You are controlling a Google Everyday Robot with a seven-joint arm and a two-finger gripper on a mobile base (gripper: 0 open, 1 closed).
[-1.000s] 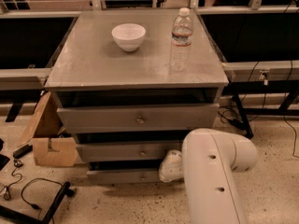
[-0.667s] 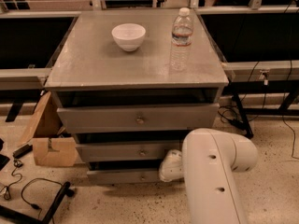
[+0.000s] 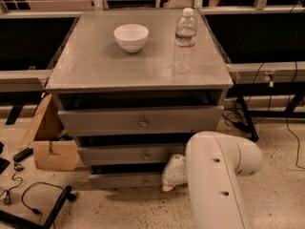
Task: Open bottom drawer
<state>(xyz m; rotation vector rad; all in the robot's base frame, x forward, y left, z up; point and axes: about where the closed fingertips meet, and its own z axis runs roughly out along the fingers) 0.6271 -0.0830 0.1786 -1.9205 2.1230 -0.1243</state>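
Gripper [image 3: 171, 176] low at right end of bottom drawer [image 3: 125, 180], touching or just beside its front; grip state cannot tell, white arm covers it. Bottom drawer lowest of three, knob [image 3: 146, 180] left of gripper. Middle drawer [image 3: 126, 155] and top drawer [image 3: 140, 120] above. On cabinet top [image 3: 95, 68]: white bowl [image 3: 131, 36], water bottle [image 3: 184, 39], label unreadable. Cardboard box [image 3: 50, 149] left, cable [image 3: 28, 199] on floor. Against earlier frames: arm, drawers unchanged.
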